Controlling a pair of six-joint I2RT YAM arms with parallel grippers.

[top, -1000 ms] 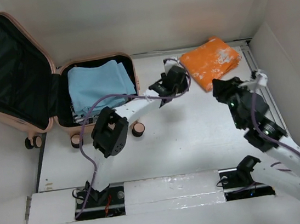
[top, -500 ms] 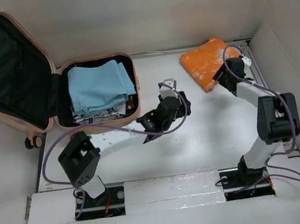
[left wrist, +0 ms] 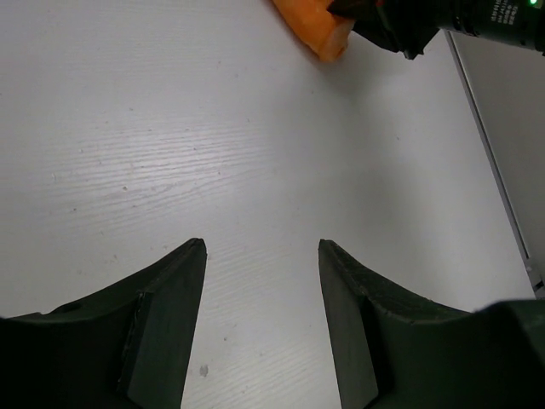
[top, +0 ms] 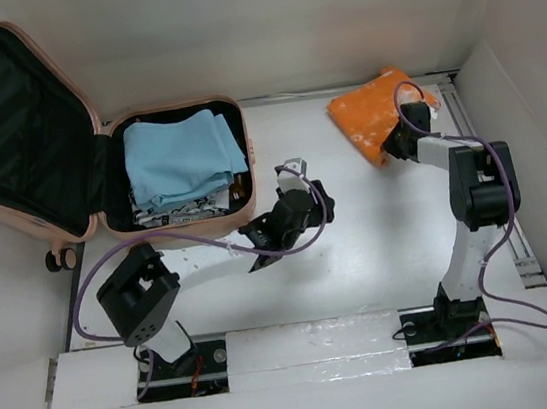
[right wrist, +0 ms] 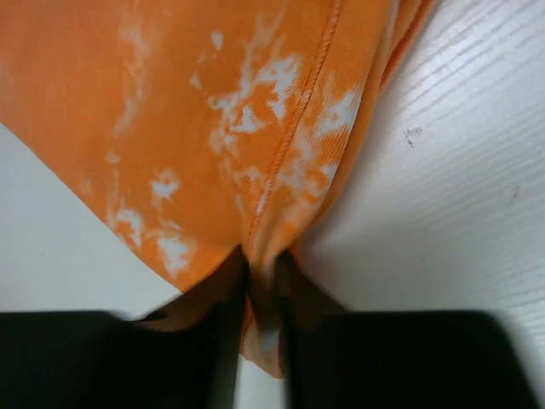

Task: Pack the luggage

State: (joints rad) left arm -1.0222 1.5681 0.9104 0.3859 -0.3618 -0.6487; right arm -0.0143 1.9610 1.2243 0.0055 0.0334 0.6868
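While the right gripper pinches the orange cloth's edge and the left gripper gapes empty, hauling it into the luggage seems next.

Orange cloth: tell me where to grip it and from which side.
Grip the cloth at its near edge, coming from the robot's side with the right pincer. It lies flat and folded on the table, so only a bunched ridge at the rim offers something to pinch. The right wrist view shows such a ridge pinched.
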